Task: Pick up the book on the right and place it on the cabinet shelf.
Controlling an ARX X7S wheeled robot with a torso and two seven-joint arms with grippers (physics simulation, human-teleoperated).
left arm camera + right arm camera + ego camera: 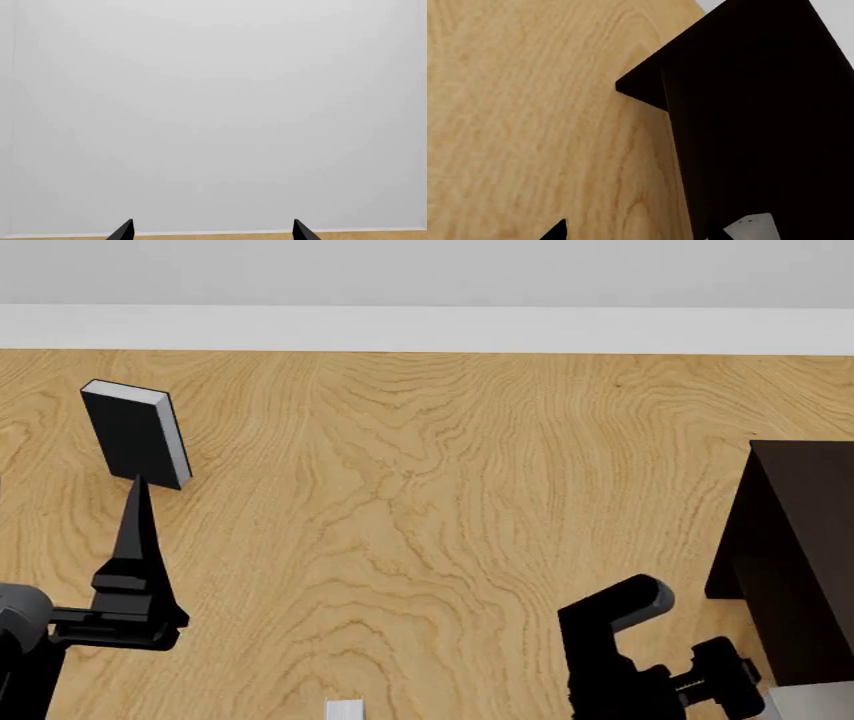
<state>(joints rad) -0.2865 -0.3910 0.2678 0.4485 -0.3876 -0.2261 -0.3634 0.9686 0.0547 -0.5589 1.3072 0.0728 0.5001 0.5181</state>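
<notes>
The dark cabinet (798, 560) stands at the table's right edge and fills much of the right wrist view (760, 115). Its shelf cannot be made out in the dark. A small light-grey corner (752, 227) shows against the cabinet by one fingertip of my right gripper (637, 233), and again below the cabinet (817, 702). Too little shows to tell whether it is the book. My right gripper is open and empty, over bare wood beside the cabinet. My left gripper (213, 231) is open and empty, facing the white wall.
A black book with white pages (134, 435) stands upright at the far left, just beyond my left gripper's fingers (138, 525). The right arm (621, 655) is at the lower right. A small white piece (344, 708) lies at the near edge. The wooden tabletop (427, 490) ends at a white wall.
</notes>
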